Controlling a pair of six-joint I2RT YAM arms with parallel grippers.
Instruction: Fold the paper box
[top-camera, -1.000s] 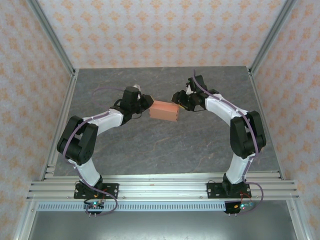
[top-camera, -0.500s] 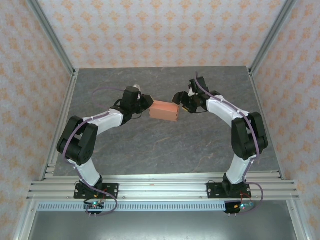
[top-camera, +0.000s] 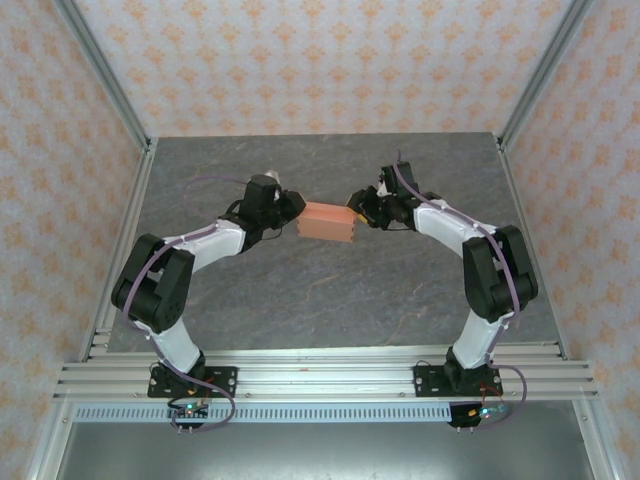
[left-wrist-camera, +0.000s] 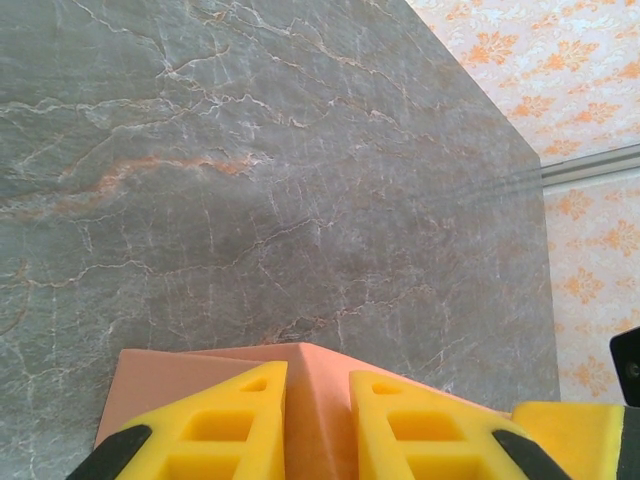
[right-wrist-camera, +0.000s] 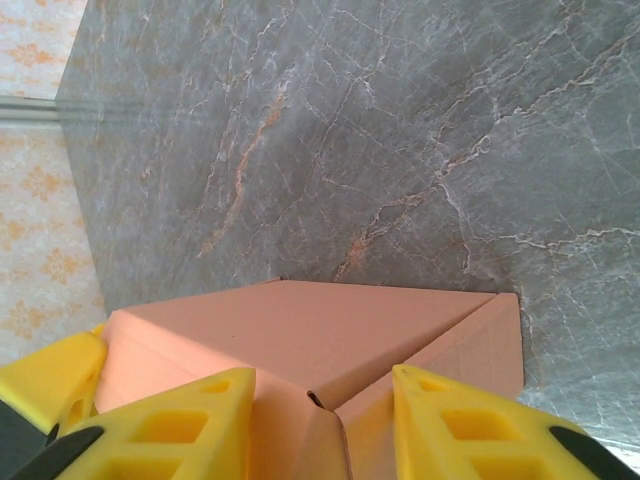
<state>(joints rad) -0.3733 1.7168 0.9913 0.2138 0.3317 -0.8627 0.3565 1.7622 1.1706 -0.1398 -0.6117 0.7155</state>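
The salmon-orange paper box (top-camera: 327, 222) sits mid-table between the two grippers, its faces plain card, above the grey marbled table (top-camera: 300, 300); whether it rests on the surface cannot be told. The left arm bends at the elbow and reaches inward and right, its left gripper (top-camera: 292, 205) at the box's left end. In the left wrist view the yellow fingers (left-wrist-camera: 255, 400) stand narrow, pinching a raised fold of the box (left-wrist-camera: 160, 385). The right arm mirrors it, reaching left, the right gripper (top-camera: 358, 203) at the box's right end. Its fingers (right-wrist-camera: 200, 410) straddle a box (right-wrist-camera: 300, 335) corner, moderately apart; whether they press it cannot be told.
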